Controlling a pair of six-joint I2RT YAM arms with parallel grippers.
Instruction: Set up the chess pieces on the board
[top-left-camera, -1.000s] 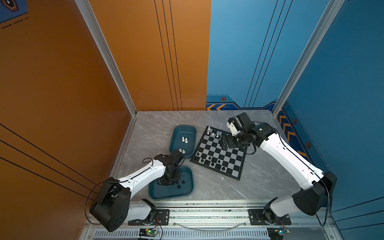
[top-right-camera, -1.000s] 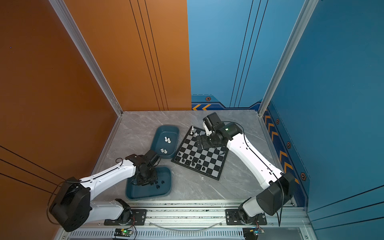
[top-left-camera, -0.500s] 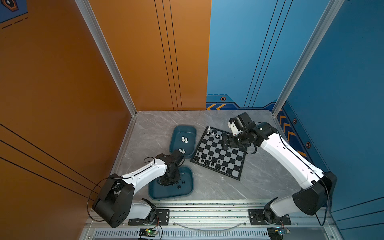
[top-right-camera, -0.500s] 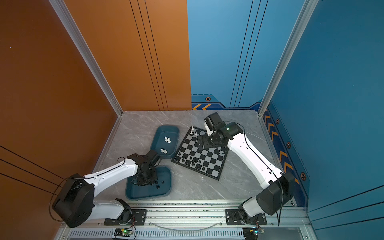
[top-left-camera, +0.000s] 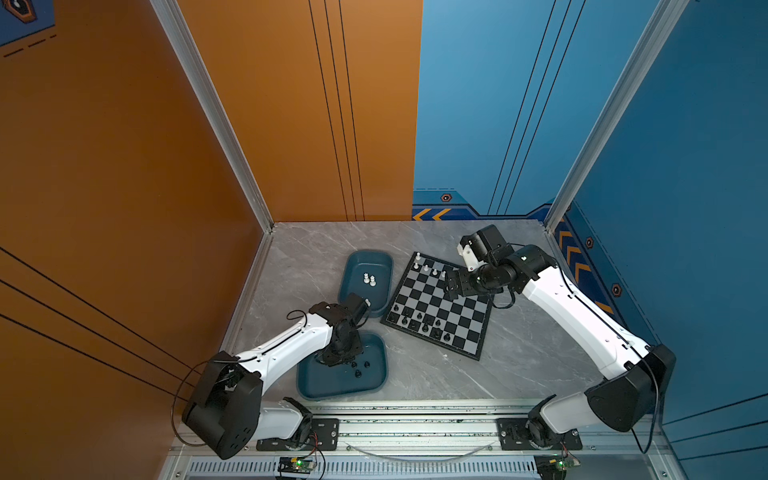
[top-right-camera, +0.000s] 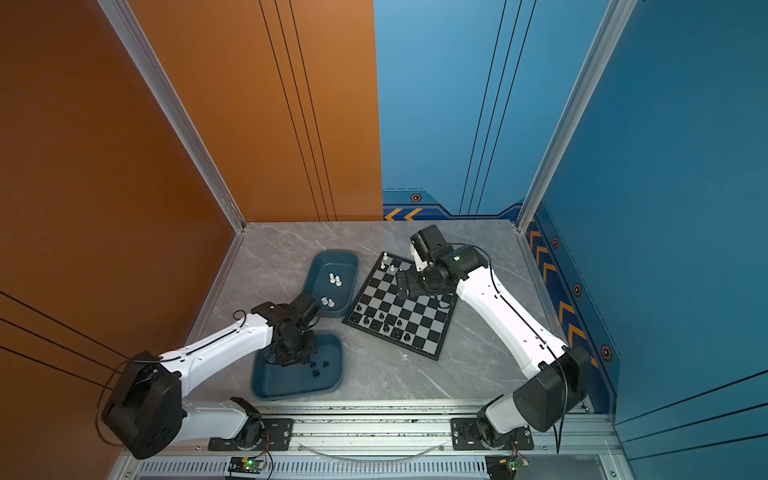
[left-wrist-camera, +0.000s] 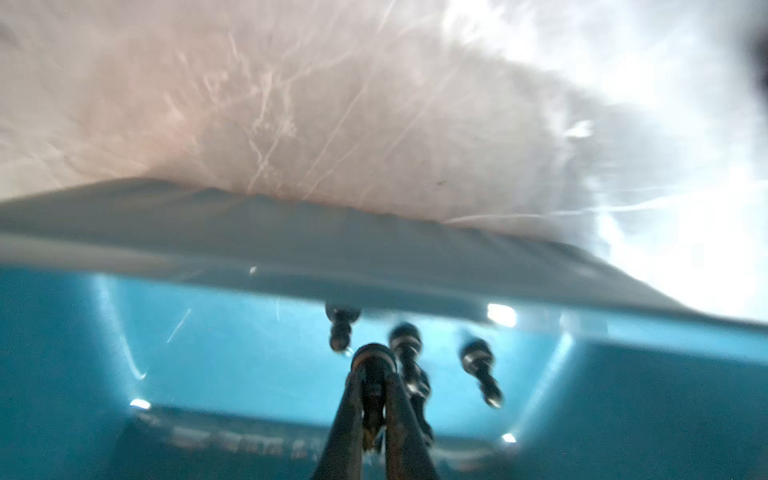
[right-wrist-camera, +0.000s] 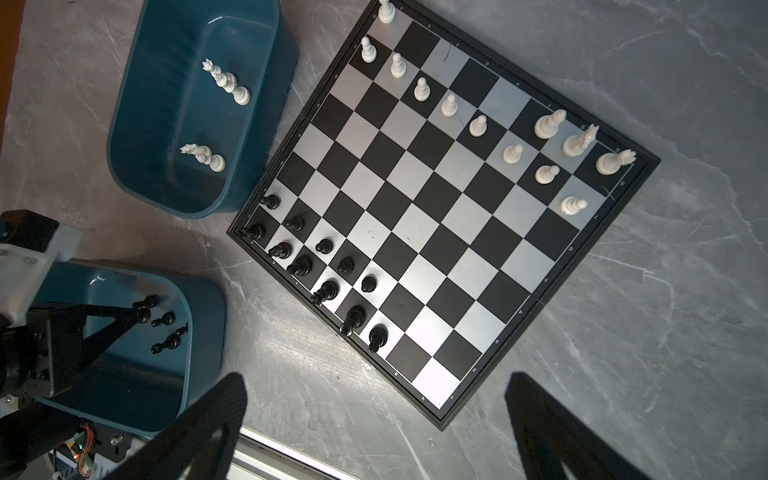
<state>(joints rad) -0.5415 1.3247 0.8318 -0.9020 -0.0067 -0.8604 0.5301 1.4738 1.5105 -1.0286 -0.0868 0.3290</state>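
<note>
The left claw (left-wrist-camera: 374, 376) is down in the near tray (top-left-camera: 332, 388). It is pinched tight on one black piece (left-wrist-camera: 373, 356), with a finger on each side. Four loose pieces (left-wrist-camera: 478, 365), all black, sit in the same tray just beside it.

The far tray (top-left-camera: 353, 264) is behind it, just beside the board, and has a few spare white pieces (top-right-camera: 336, 279) in it.

To the right, the board (right-wrist-camera: 415, 199) lies at a slant on the grey table (top-left-camera: 519, 365). Black pieces (right-wrist-camera: 328, 289) stand along its near side. White pieces (right-wrist-camera: 478, 124) stand along its far side.

The right claw (right-wrist-camera: 376, 380) hangs over the white end of the board. Its fingers are spread wide and hold nothing.
</note>
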